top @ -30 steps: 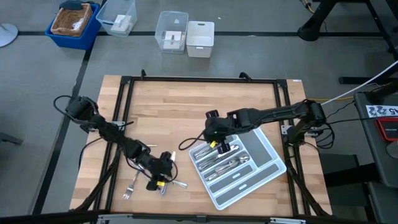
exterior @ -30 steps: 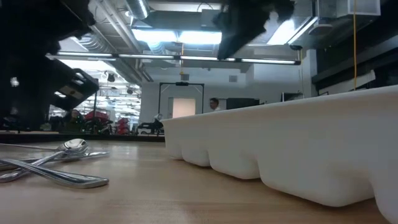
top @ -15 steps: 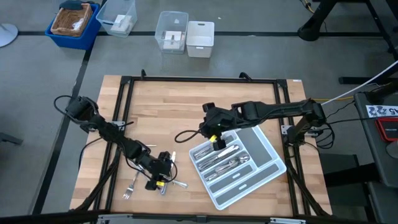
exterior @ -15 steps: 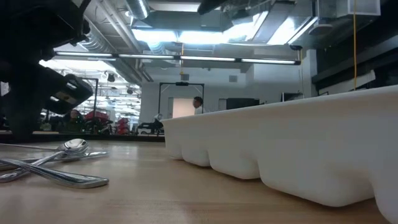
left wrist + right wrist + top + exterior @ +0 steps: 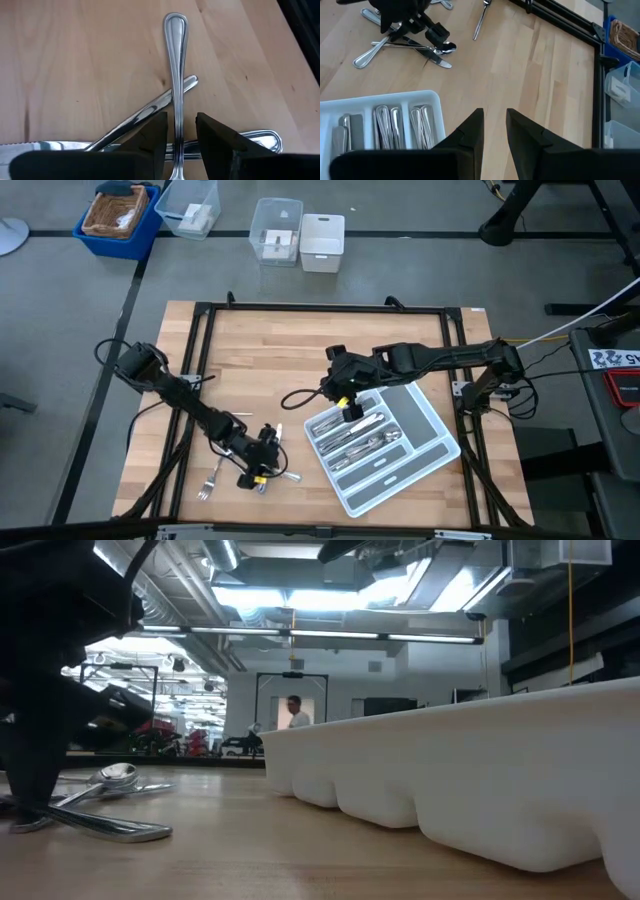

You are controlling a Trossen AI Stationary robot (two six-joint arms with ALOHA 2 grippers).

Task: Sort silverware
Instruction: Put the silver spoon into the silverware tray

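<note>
On table: left tool (image 5: 176, 145) straddles one of three crossed utensils (image 5: 175, 65)

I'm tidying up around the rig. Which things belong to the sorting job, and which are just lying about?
Job:
loose silverware
fork
sorted silverware
tray
left gripper down at the loose silverware

Lying about:
clear boxes
blue bin

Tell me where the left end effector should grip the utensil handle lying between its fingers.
Grip the utensil handle on its slim middle shaft, coming straight down from above. It lies flat on top of the crossed silverware, and the left end effector already straddles its narrow width, fingers open either side.
</note>
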